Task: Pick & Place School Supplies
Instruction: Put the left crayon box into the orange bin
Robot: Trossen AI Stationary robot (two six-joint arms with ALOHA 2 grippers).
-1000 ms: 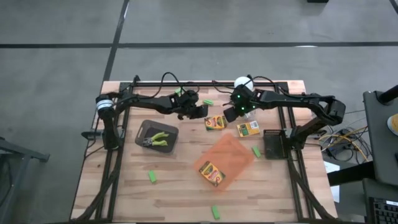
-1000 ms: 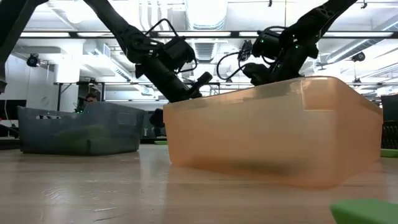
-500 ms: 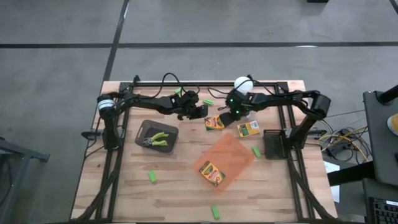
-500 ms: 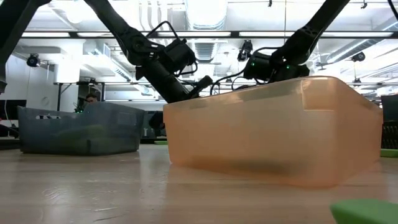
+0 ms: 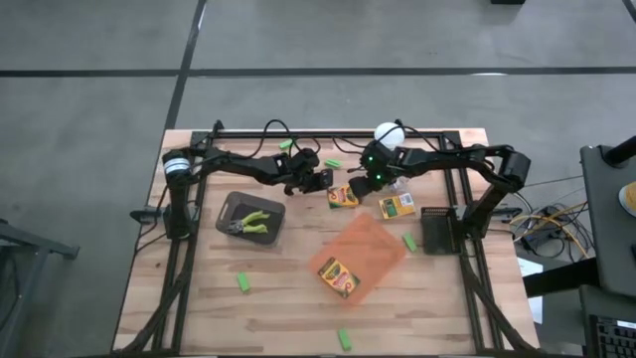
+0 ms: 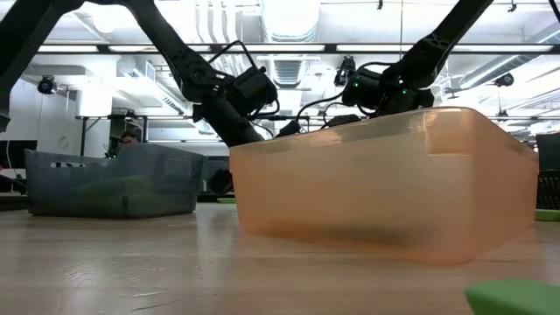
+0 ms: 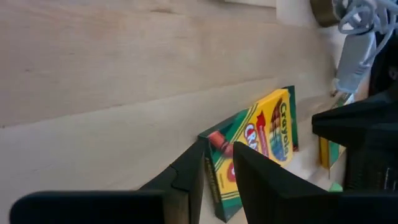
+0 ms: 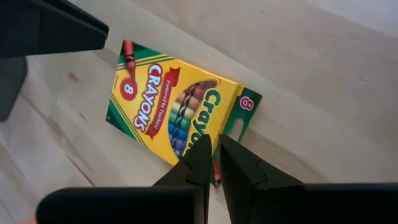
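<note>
The left gripper (image 5: 325,179) has its jaws parted only by a narrow gap, poised at one short end of a crayon box (image 5: 344,195) above the middle of the high view; in its wrist view the fingertips (image 7: 194,163) frame that box end, though whether they touch it cannot be told. The right gripper (image 5: 362,185) has its jaws clenched together, grasping nothing, its tips (image 8: 202,152) hanging over the box's opposite short end (the two arms face each other across it). The box lies flat, its long axis running roughly left to right in the high view, tilted slightly. The pale wooden surface (image 5: 278,308) also carries an orange tray (image 5: 370,244) holding a second crayon box (image 5: 339,276). The low view shows a bright hall with ceiling lights.
</note>
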